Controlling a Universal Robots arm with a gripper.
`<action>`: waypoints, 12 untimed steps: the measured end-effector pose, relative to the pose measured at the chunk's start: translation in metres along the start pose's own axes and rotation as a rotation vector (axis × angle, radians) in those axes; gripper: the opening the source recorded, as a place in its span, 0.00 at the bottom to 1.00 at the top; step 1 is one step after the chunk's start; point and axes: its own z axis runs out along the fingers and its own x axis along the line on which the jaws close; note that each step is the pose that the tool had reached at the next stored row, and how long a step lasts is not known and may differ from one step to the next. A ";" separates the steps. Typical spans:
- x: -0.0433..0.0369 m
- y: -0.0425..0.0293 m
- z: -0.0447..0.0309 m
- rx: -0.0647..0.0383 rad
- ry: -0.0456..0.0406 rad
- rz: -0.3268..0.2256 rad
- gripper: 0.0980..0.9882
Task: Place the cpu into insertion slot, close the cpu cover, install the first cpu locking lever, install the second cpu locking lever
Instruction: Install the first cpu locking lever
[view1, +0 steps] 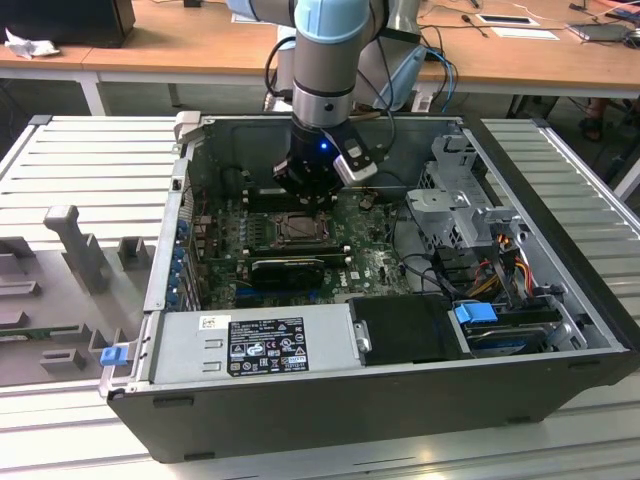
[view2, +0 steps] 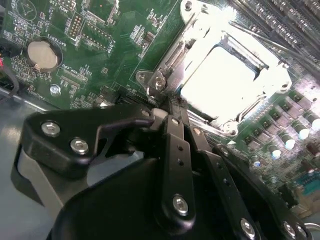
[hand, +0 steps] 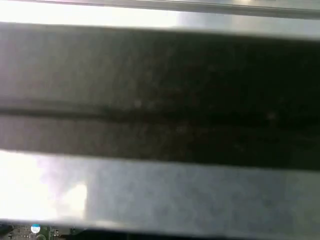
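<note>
Glare washes out the cpu; the first wrist view is blurred.

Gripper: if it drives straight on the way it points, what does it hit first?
Probably the cpu cover edge: the gripper tips sit right at its near corner, with the cpu just beyond. Depth is unclear.

Arm descends near-vertically from the top of the exterior view, wrist pointing straight down, blue indicator light lit on the wrist housing. Gripper hangs low at the arm's end. In the second wrist view, gripper fingers are drawn together, black linkages converging at the tips.
</note>
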 end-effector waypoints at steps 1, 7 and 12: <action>-0.0001 0.0002 0.0004 -0.001 -0.0005 0.000 0.01; -0.0002 0.0003 0.0010 -0.033 -0.0031 -0.001 0.01; -0.0001 0.0003 -0.0011 -0.048 -0.0037 -0.001 0.01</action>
